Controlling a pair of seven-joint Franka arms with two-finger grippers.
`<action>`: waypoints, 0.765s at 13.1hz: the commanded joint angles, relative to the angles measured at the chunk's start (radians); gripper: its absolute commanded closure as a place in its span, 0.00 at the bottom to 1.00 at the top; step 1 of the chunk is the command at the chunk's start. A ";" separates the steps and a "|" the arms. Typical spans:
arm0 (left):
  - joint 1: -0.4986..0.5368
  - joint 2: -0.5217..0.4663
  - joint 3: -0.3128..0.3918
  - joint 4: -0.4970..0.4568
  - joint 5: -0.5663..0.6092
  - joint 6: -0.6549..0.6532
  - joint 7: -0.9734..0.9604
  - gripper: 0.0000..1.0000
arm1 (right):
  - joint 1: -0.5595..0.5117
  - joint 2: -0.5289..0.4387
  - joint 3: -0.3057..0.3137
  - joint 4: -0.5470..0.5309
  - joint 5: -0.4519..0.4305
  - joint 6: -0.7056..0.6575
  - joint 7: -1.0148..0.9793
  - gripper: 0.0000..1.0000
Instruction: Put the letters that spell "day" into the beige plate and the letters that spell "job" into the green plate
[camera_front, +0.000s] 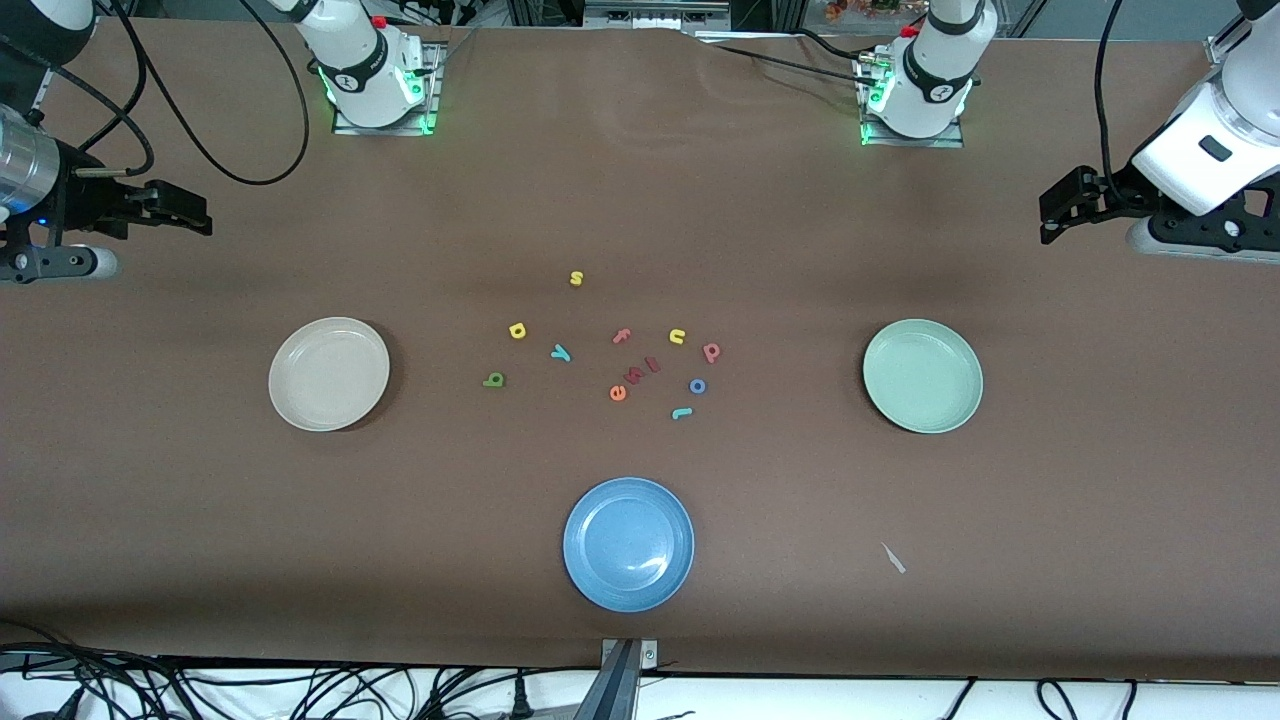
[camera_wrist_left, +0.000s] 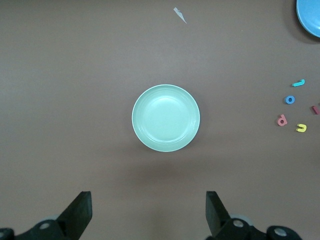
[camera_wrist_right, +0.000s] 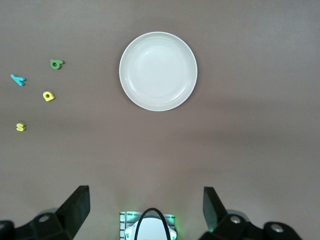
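Front view: beige plate (camera_front: 329, 373) toward the right arm's end of the table, green plate (camera_front: 922, 375) toward the left arm's end, blue plate (camera_front: 628, 543) between them and nearer the camera, all 3 holding nothing. Loose foam letters on the brown table (camera_front: 200, 520) between beige and green plates: dark green d (camera_front: 494, 379), yellow a (camera_front: 517, 330) and teal y (camera_front: 560, 352) on the beige-plate side of the cluster; pinkish-red b (camera_front: 711, 351), blue o (camera_front: 698, 385) and teal j (camera_front: 682, 412) on the green-plate side. Also yellow s (camera_front: 576, 278) farthest from the camera, pink f (camera_front: 622, 336), yellow u (camera_front: 677, 336), orange e (camera_front: 618, 393), plus 2 small red pieces just beside the e, shape hard to read. No letter touching any plate. White scrap (camera_front: 893, 558) nearer the camera than the green plate. Right gripper (camera_front: 195, 215) up over the table edge at its own end, left gripper (camera_front: 1050, 210) likewise at its end, both arms waiting, nothing held. Left wrist view: left gripper (camera_wrist_left: 149, 212) fingers spread wide, nothing between, green plate (camera_wrist_left: 166, 118) at centre; j (camera_wrist_left: 298, 83), o (camera_wrist_left: 290, 99), b (camera_wrist_left: 282, 120), u (camera_wrist_left: 301, 128) off to the side, blue plate (camera_wrist_left: 310, 17) rim at the corner. Right wrist view: right gripper (camera_wrist_right: 146, 209) fingers spread wide, nothing between, beige plate (camera_wrist_right: 158, 71) in line; d (camera_wrist_right: 56, 63), y (camera_wrist_right: 18, 79), a (camera_wrist_right: 48, 96), s (camera_wrist_right: 20, 127) well apart from it.
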 joint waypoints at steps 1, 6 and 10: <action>0.007 0.015 -0.005 0.033 -0.021 -0.023 0.017 0.00 | 0.017 0.022 0.004 0.020 0.012 0.014 -0.012 0.00; 0.007 0.015 -0.005 0.033 -0.021 -0.023 0.016 0.00 | 0.074 0.142 0.015 0.023 -0.013 0.083 -0.040 0.00; -0.009 0.042 -0.009 0.031 -0.024 -0.031 0.019 0.00 | 0.101 0.195 0.015 0.040 -0.036 0.072 -0.040 0.00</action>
